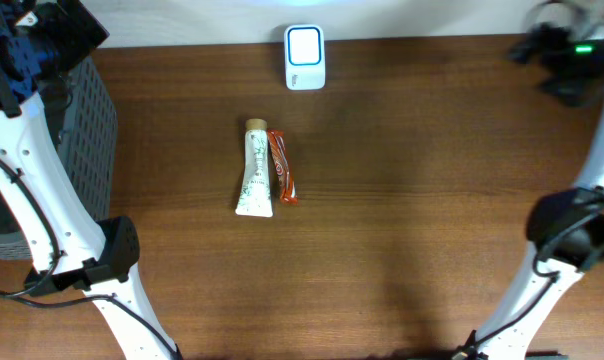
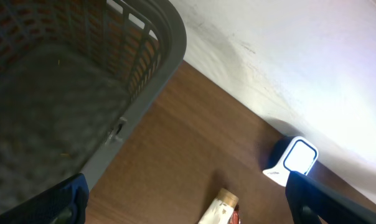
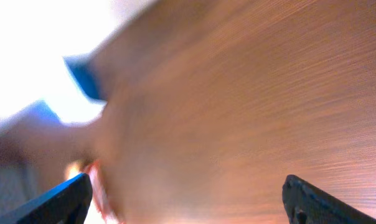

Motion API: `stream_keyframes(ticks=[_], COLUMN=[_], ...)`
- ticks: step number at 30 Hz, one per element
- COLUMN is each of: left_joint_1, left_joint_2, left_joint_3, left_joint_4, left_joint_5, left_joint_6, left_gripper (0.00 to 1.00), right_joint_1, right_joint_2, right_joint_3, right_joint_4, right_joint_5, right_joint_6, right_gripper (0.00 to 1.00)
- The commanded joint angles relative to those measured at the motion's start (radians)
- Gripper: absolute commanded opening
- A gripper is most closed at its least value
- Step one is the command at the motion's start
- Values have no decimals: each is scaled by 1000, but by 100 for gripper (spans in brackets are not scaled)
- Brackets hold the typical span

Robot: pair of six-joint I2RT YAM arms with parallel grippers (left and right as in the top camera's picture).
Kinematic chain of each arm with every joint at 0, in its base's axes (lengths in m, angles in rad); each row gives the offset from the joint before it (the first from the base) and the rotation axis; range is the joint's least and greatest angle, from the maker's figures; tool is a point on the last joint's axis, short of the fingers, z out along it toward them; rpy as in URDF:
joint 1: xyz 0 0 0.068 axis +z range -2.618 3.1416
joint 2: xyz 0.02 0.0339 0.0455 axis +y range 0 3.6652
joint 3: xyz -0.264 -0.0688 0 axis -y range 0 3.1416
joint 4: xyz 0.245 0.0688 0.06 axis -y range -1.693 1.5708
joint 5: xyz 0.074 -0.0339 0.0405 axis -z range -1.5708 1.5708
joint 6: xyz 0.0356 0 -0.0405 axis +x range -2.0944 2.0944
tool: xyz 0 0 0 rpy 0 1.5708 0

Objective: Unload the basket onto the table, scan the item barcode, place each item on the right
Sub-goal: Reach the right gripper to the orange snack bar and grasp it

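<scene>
On the brown table (image 1: pixel 402 200) lies a white tube with a tan cap (image 1: pixel 254 170), and an orange-red bar wrapper (image 1: pixel 283 167) lies against its right side. A white scanner with a lit blue-edged screen (image 1: pixel 305 57) stands at the table's far edge. My left gripper (image 1: pixel 22 50) hovers at the far left above the basket, open and empty (image 2: pixel 188 205). Its view shows the scanner (image 2: pixel 294 160) and the tube's cap end (image 2: pixel 220 205). My right gripper (image 1: pixel 562 55) is raised at the far right, open with nothing between its fingers (image 3: pixel 188 205). The right wrist view is blurred.
A grey slatted basket (image 1: pixel 87 110) stands at the table's left edge, beneath my left gripper; its inside (image 2: pixel 57 106) looks empty. A white wall (image 2: pixel 300 56) runs behind the table. Both arm bases stand at the near corners.
</scene>
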Motion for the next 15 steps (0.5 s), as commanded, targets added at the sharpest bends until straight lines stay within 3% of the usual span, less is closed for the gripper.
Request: stream_keyframes(ticks=[1,6,9,12,15], left_joint_1=[8,8,8,8,8], left_joint_2=[-19,-19,-19,-19,-19], left_joint_3=[5,5,4,5,4], left_joint_4=[-1,-1,-1,-1,-1], left_joint_5=[3,3,3,3,3], left_joint_6=[16,16,16,16,16], left_gripper=[99,99,99,99,99], right_joint_1=[202,498,632,726,794], right_joint_2=[19,19,19,19,19], right_joint_3=[-106,-379,-516,-580,-589], right_joint_4=[8,240,408,522,540], right_joint_5=[-56,51,91,101,194], right_joint_6=[-130,-53,50,70,74], right_gripper=[99,98,91,91,83])
